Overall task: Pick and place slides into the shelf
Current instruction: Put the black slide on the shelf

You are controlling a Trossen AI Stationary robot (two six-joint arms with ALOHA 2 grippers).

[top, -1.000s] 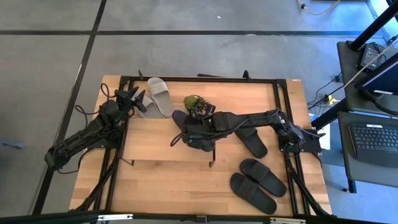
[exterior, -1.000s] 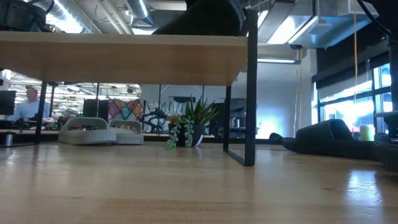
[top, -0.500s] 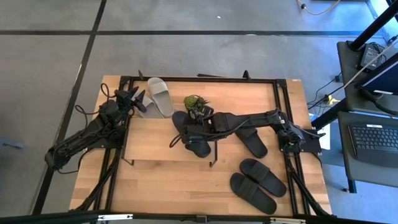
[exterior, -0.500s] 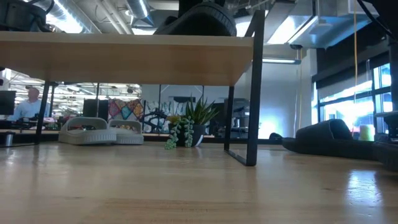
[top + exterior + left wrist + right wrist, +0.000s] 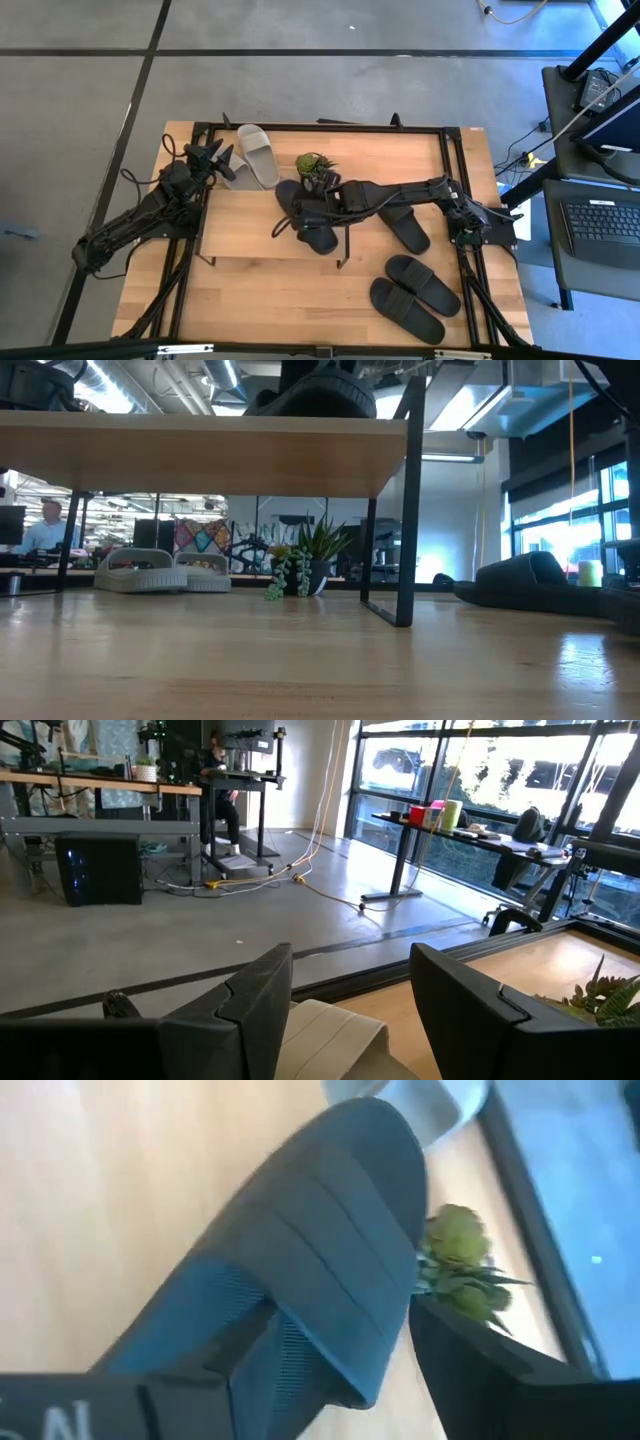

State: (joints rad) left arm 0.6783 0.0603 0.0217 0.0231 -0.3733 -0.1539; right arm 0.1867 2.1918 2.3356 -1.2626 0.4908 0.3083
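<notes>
A black slide [image 5: 300, 222] lies on the right part of the shelf [image 5: 240, 225], its sole on the light board [image 5: 200, 455]. My right gripper [image 5: 308, 208] reaches in from the table's right, slanting down, and stands open over this slide, one finger on either side of its broad strap [image 5: 330, 1250]. Two light grey slides [image 5: 255, 155] lie on the table behind the shelf. My left gripper [image 5: 215, 158] waits open beside them, at the far left. Three more black slides [image 5: 415, 290] lie on the table to the right. My right gripper straddles the black slide's strap from above and from the table's right. A strip of board shows between the strap and one finger [image 5: 480, 1370]. The other finger [image 5: 215, 1380] lies close along the strap's side; whether it touches, I cannot tell. The slide rests flat on the shelf.
A small green potted plant [image 5: 312, 165] stands just behind the shelf's right end, close to my right gripper. Black rails [image 5: 320, 128] frame the tabletop. The shelf's left half shows bare board, and bare tabletop lies in front of the shelf.
My right gripper has opened over the shelf's right part and let go of the black slide, staying in place while its wrist tipped slightly. The slide has settled flat on the board and shows more of its length in the high view.
</notes>
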